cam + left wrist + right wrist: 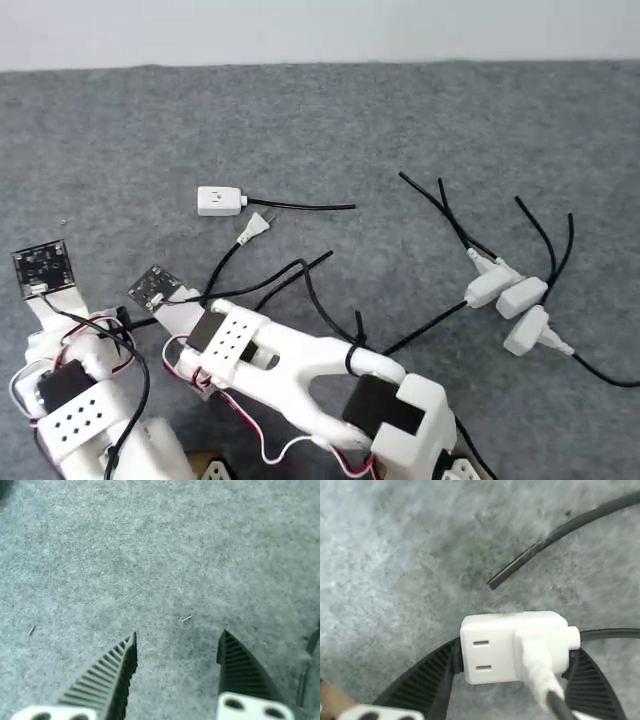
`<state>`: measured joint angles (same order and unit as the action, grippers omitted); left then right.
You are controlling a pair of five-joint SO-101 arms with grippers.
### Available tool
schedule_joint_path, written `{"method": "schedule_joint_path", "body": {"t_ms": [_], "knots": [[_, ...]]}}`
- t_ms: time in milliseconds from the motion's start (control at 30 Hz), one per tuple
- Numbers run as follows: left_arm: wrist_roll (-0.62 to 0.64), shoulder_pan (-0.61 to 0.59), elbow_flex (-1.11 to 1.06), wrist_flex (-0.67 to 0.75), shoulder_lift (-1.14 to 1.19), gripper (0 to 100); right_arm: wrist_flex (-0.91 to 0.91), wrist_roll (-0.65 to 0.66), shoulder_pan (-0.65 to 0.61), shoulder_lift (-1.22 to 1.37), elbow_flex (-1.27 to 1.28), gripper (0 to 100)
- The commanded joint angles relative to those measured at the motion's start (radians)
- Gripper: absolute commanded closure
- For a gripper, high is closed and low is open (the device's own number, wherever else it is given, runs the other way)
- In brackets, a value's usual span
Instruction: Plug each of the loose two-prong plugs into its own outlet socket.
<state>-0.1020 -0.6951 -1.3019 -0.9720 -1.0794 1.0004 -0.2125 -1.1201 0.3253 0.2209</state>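
Over the table, from above, you have a white outlet socket (220, 200) on the grey carpet (400, 120). A loose two-prong plug (255, 228) lies just beside it. A cluster of white sockets (510, 298) lies well apart from both.

At your left wrist, the left gripper (179, 634) has its fingers (117, 667) spread, with bare carpet between the tips.

At your right wrist, the right gripper (516, 650) pinches a white socket block (490, 647) between both fingers, a white plug (542, 652) seated in it. A cut black cord end (492, 584) lies just beyond the fingertips.
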Motion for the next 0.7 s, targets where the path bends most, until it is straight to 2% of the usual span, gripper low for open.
{"method": "schedule_joint_path", "body": {"t_ms": [0,133,200,267,400,667], "knots": [[0.008,-0.003,0.047,0.023,-0.006,75,0.004,0.061,0.042,0.001,-0.049,73.1],[0.008,-0.003,0.047,0.023,-0.006,75,-0.002,0.083,0.087,-0.005,-0.049,99.8],[0.008,-0.003,0.045,0.023,-0.006,75,0.007,0.083,0.130,-0.008,-0.049,95.8],[0.006,-0.002,0.045,0.023,-0.006,75,0.028,0.084,0.177,-0.016,-0.049,99.0],[0.006,0.000,0.045,0.023,-0.006,75,0.097,0.114,0.283,-0.088,-0.041,99.1],[0.006,0.000,0.045,0.023,-0.006,75,0.176,0.204,0.602,-0.406,0.100,99.0]]}}
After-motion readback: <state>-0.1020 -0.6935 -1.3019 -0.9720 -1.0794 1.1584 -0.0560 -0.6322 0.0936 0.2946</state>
